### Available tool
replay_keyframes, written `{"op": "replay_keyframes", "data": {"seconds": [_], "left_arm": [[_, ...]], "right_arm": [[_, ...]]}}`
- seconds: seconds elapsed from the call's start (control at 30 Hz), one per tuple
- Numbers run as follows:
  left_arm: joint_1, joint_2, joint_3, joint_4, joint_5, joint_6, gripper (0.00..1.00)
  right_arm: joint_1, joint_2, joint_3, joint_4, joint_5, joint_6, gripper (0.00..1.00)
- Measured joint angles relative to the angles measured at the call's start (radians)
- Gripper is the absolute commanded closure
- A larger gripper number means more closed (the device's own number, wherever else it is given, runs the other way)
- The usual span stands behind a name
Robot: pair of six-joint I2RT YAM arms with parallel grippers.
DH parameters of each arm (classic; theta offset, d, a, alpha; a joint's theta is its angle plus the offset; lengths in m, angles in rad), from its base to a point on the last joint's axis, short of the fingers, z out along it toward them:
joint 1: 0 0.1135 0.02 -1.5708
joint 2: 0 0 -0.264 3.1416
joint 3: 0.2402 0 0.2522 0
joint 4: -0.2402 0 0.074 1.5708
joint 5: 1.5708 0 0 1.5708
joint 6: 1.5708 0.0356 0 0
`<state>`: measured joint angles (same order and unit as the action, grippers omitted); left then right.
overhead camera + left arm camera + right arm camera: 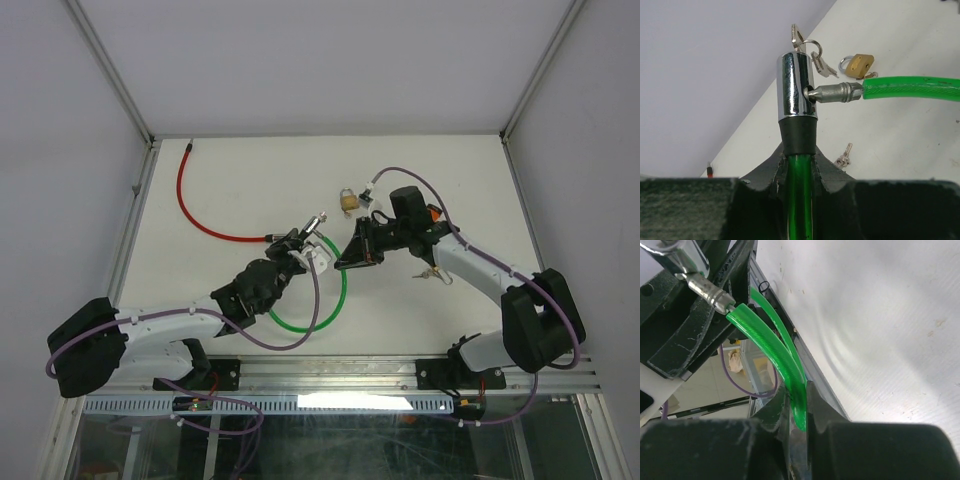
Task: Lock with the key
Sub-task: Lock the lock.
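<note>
Left gripper [799, 167] first: its jaws are pinched almost together on the green plastic-coated cable [800, 210], right where the cable runs into a black collar. Straight ahead of the fingertips, on top of that collar, stands the chrome cylinder lock body [796, 85], upright and lifted off the white bench [250, 170]. A silver key [797, 36] pokes out of the cylinder's far end, with a ring and spare keys hanging just behind it.

Over to the right gripper [799, 412]: narrow gap there too, clamped on the other end of the same green cable. Beyond its fingers the cable arcs up to a grey metal pin tip [710, 294]. In the left wrist view, the nose of that pin sits in the side hole of the chrome cylinder; how deep it goes I can't tell.

From above, the two grippers face each other, close together, with the cable looping back toward the arm bases. Past both grippers a small brass padlock [347, 201] lies on the bench. A red cable [195, 215] lies on the left gripper's outer side, and a small loose key [432, 272] lies beside the right arm.
</note>
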<state>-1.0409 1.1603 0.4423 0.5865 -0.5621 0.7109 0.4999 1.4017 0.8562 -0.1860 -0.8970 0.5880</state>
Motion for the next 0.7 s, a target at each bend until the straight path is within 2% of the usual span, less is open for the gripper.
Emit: {"op": "replay_keyframes", "data": {"seconds": [0.33,0.57,0.7], "left_arm": [[0.015,-0.015,0.002,-0.008,0.044,-0.032,1.0],[0.014,0.05,0.059,-0.013,0.014,-0.014,1.0],[-0.001,0.094,0.079,-0.022,0.005,-0.002,1.0]], "right_arm": [[0.006,-0.031,0.006,-0.005,0.004,-0.039,1.0],[0.061,-0.187,0.029,-0.092,0.06,-0.064,1.0],[0.078,-0.213,0.098,-0.151,0.119,-0.076,1.0]]}}
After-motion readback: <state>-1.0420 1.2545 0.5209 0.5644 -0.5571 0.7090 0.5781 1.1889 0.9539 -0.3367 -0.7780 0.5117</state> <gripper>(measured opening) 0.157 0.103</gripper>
